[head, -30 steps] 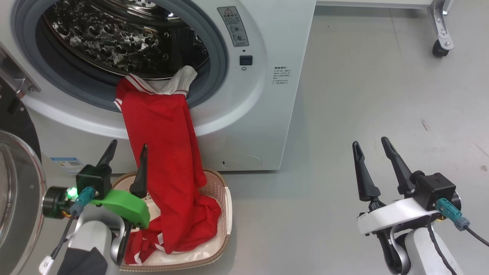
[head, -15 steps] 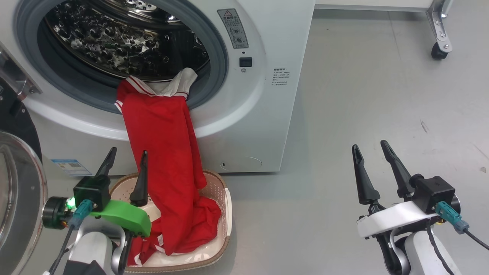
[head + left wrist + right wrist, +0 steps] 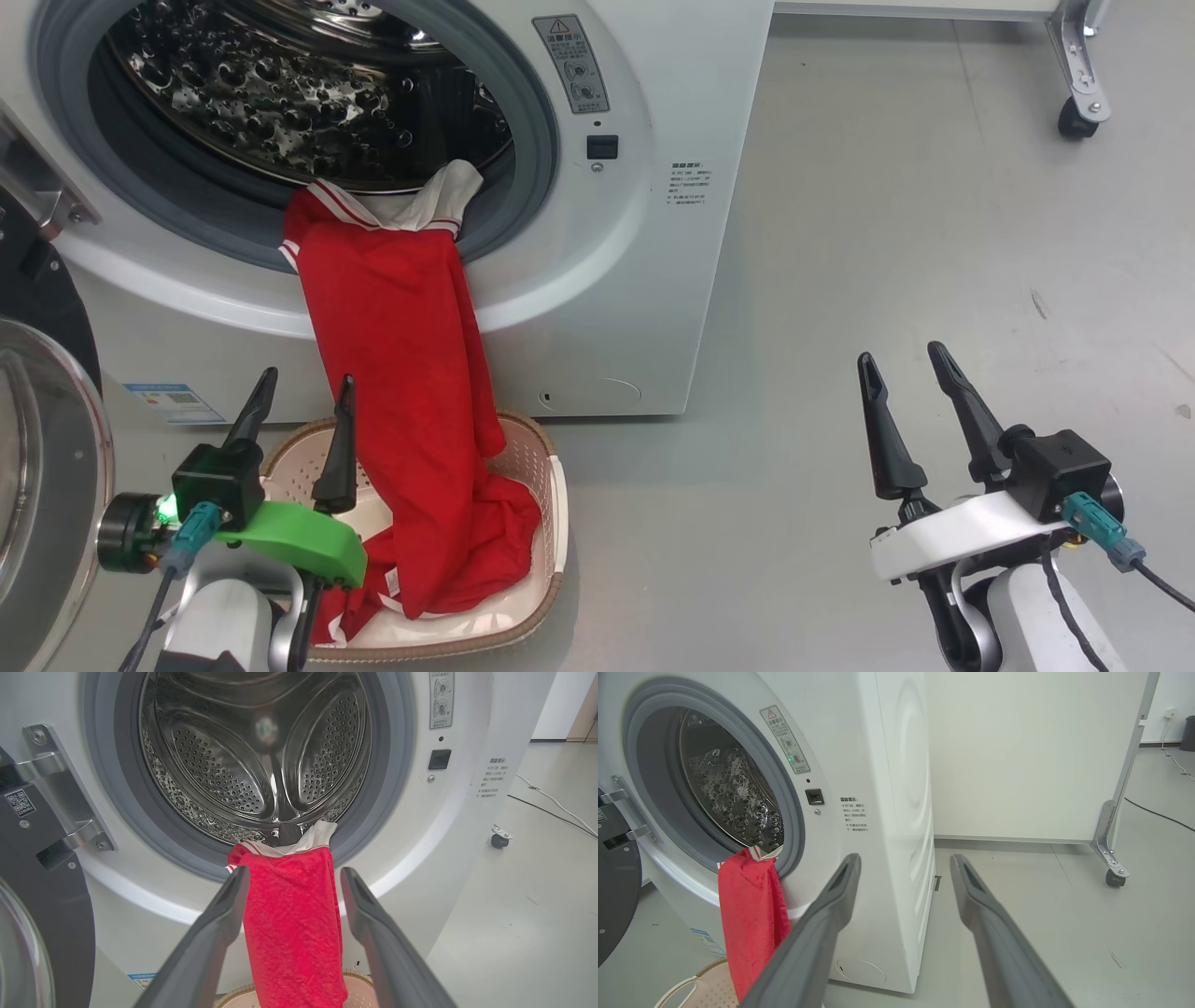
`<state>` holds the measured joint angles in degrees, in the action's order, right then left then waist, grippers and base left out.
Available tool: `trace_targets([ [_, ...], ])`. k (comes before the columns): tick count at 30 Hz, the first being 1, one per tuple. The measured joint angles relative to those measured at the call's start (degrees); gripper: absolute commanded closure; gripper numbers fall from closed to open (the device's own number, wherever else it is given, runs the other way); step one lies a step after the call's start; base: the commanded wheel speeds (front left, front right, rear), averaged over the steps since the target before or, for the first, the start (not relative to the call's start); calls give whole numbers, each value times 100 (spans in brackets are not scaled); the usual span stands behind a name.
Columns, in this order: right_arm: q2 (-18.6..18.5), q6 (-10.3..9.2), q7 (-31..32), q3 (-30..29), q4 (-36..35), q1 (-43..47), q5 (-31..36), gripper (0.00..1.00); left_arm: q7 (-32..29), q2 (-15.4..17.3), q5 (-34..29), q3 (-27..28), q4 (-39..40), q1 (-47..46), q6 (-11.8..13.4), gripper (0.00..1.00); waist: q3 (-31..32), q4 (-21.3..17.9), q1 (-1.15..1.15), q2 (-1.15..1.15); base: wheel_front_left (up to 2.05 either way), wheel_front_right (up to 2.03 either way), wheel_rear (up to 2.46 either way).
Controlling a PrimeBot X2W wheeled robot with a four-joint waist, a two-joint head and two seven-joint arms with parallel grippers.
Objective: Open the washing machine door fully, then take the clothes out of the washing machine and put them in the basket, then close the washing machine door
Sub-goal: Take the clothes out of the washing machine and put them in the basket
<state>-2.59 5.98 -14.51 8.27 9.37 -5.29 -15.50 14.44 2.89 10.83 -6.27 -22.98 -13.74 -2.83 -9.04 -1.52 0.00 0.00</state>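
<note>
Over the porthole lip (image 3: pixel 187 229), the clothes (image 3: pixel 401 373) trail into the basket (image 3: pixel 553 504) beside the open door (image 3: pixel 37 448); both jaws released.

Setting: lab or test room. Evidence: smooth grey floor (image 3: pixel 934 233); white partition panel (image 3: pixel 1017 756) on a metal-bracketed castor (image 3: pixel 1113 877); loose cable (image 3: pixel 1157 814) across floor; washing machine (image 3: pixel 653 280) standing free.

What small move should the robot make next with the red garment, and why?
Probably raise the open left claw to the white-trimmed top of the red cloth garment: it hangs over the round grey porthole gasket, with only its lower end in the cream perforated plastic basket.
</note>
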Motion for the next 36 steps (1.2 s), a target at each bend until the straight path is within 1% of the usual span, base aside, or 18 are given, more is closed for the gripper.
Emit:
trace_targets([
  [24, 0, 2, 0, 23, -8, 0, 0, 0, 0, -10, -26, -9, 180, 146, 0, 0, -16, -9, 0, 0, 0, 0, 0],
  [30, 0, 42, 0, 33, -8, 1, 1, 0, 0, -12, -44, -16, 198, 165, 0, 0, -34, -12, 0, 0, 0, 0, 0],
  [36, 0, 42, 0, 47, -5, 1, 1, 0, 0, -14, -85, -21, 211, 179, 0, 0, -45, -18, 0, 0, 0, 0, 0],
])
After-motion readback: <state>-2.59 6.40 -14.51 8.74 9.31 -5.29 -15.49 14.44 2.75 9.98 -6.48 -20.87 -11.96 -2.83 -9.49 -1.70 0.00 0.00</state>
